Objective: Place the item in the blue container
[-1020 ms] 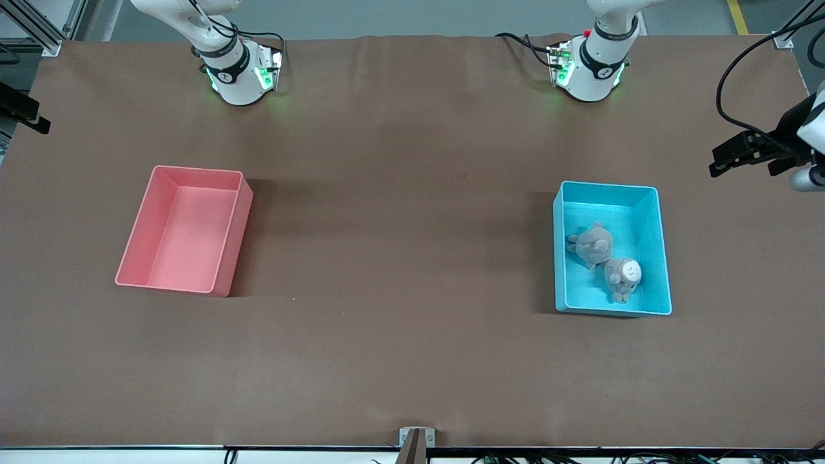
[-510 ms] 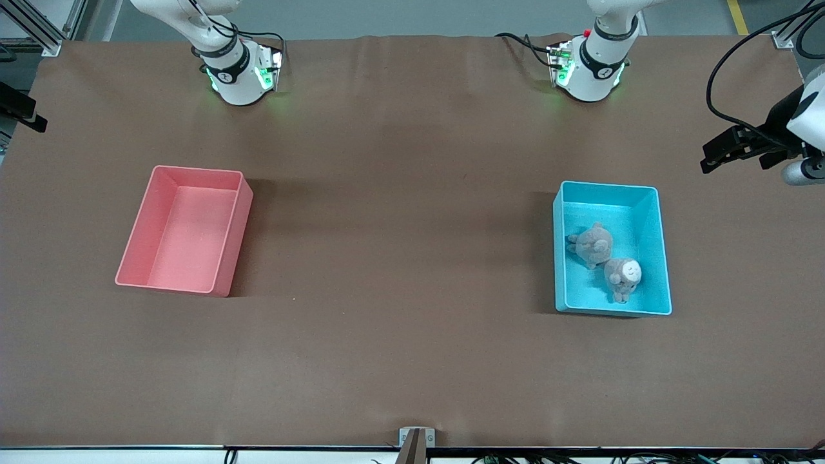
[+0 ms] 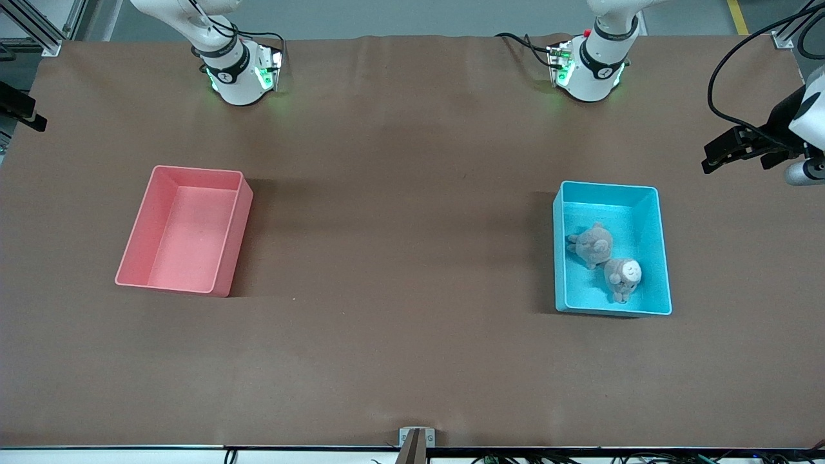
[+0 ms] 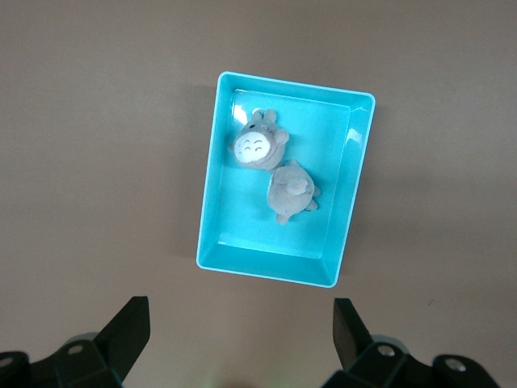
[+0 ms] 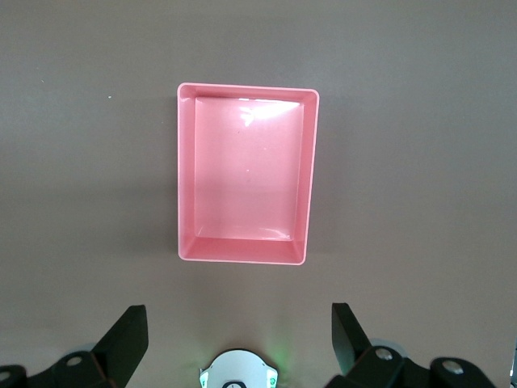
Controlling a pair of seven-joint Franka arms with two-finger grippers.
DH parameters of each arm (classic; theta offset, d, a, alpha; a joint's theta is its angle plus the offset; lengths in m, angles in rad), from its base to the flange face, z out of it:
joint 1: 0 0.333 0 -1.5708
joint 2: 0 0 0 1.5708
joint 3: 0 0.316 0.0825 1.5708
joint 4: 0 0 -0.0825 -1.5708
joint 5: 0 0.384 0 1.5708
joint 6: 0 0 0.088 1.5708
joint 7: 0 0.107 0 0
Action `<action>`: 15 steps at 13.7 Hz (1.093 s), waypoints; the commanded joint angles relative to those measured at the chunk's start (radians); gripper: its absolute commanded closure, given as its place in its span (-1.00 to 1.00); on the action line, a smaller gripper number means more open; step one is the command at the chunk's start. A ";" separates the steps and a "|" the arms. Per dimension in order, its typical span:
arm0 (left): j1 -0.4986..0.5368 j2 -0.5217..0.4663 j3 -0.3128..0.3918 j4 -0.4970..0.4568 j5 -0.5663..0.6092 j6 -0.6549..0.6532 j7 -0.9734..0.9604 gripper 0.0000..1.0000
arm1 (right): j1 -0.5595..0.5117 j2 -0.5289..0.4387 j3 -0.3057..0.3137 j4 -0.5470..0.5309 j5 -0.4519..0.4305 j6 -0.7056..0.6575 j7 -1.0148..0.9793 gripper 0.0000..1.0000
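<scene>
The light blue container [image 3: 652,258] stands toward the left arm's end of the table. Two grey plush toys lie in it: one face-up with a white face [image 3: 623,274], one turned away [image 3: 592,245]. The left wrist view shows the same container [image 4: 266,238] with both toys [image 4: 258,145] [image 4: 291,190]. My left gripper [image 4: 240,331] hangs high beside it, open and empty; in the front view it [image 3: 738,154] is at the table's edge. My right gripper [image 5: 238,331] is open and empty, high over the table beside the pink bin.
An empty pink bin [image 3: 184,229] of the same shape sits toward the right arm's end of the table and shows in the right wrist view [image 5: 242,186]. The right arm's base [image 5: 238,373] appears between its fingers. Brown tabletop [image 3: 399,258] lies between the bins.
The left gripper rose a little and shifted slightly toward the blue container's end edge, then held still. Toys and bins have not moved.
</scene>
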 commanded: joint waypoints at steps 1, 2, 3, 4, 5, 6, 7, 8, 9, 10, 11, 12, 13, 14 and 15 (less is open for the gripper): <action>0.001 -0.008 -0.002 0.002 -0.010 -0.002 -0.007 -1.00 | 0.002 -0.043 0.007 -0.048 0.009 -0.003 -0.006 -1.00; 0.000 -0.008 -0.003 0.002 -0.009 -0.002 -0.007 -1.00 | 0.004 -0.043 0.009 -0.048 0.009 -0.015 -0.006 -1.00; 0.000 -0.007 -0.003 0.002 -0.009 -0.002 -0.007 -1.00 | 0.004 -0.045 0.010 -0.048 0.010 -0.017 -0.004 -1.00; 0.000 -0.007 -0.003 0.002 -0.009 0.000 -0.007 -1.00 | 0.004 -0.045 0.010 -0.048 0.010 -0.023 -0.004 -1.00; 0.000 -0.004 -0.003 0.003 -0.009 0.000 -0.007 -1.00 | 0.004 -0.052 0.010 -0.048 0.015 -0.031 -0.004 -1.00; -0.009 -0.004 0.003 0.003 -0.007 0.005 -0.007 -1.00 | 0.004 -0.054 0.009 -0.048 0.023 -0.029 -0.004 -1.00; -0.055 -0.004 0.026 0.002 -0.007 0.006 -0.007 -1.00 | 0.003 -0.056 0.009 -0.048 0.024 -0.026 -0.004 -1.00; -0.109 -0.004 0.085 0.002 -0.004 0.005 -0.007 -1.00 | 0.001 -0.056 0.012 -0.048 0.026 -0.022 -0.004 -1.00; -0.173 -0.004 0.145 0.002 -0.001 0.006 -0.007 -1.00 | -0.002 -0.054 0.015 -0.046 0.026 -0.018 -0.006 -1.00; -0.207 -0.004 0.185 0.002 -0.001 0.006 -0.007 -1.00 | -0.008 -0.056 0.031 -0.046 0.026 -0.015 -0.006 -1.00; -0.254 -0.004 0.223 0.002 -0.001 0.005 -0.007 -1.00 | -0.019 -0.056 0.048 -0.046 0.026 -0.011 -0.006 -1.00; -0.297 -0.004 0.271 0.002 0.000 0.005 -0.007 -1.00 | -0.030 -0.056 0.059 -0.046 0.026 -0.008 -0.004 -1.00; -0.316 -0.004 0.288 0.003 -0.001 0.005 -0.007 -1.00 | -0.033 -0.056 0.062 -0.046 0.026 -0.006 -0.006 -1.00; -0.316 -0.007 0.287 0.003 -0.001 0.005 -0.006 -1.00 | -0.033 -0.056 0.062 -0.046 0.026 -0.006 -0.006 -1.00; -0.312 -0.008 0.282 0.003 -0.001 0.005 -0.004 -1.00 | -0.034 -0.057 0.062 -0.046 0.026 -0.006 -0.006 -1.00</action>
